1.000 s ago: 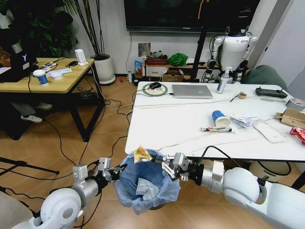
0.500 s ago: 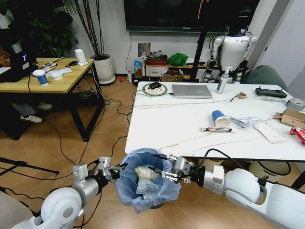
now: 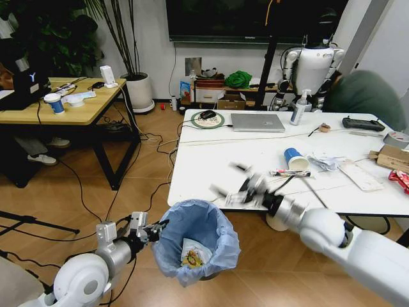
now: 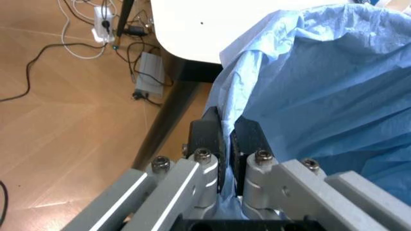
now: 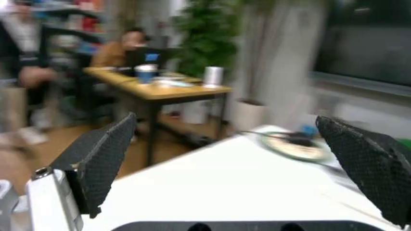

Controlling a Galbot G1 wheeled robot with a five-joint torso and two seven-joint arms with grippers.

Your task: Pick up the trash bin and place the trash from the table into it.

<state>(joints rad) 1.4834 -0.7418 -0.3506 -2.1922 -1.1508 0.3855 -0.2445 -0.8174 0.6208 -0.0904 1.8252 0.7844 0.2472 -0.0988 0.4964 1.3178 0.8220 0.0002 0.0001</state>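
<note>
yellow wrapper (image 3: 192,258) inside trash bin (image 3: 220,246)

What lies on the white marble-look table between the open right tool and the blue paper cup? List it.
Head view: between the right tool and the blue paper cup lies only a red-and-white tube on bare white table.

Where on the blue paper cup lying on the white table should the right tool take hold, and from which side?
The blue paper cup lies on its side on the table, white open mouth toward the robot. Probably best to come from above and close across the blue wall near its middle, where it is round and bare. The tube lies close before the mouth. The right tool is open over the table.
</note>
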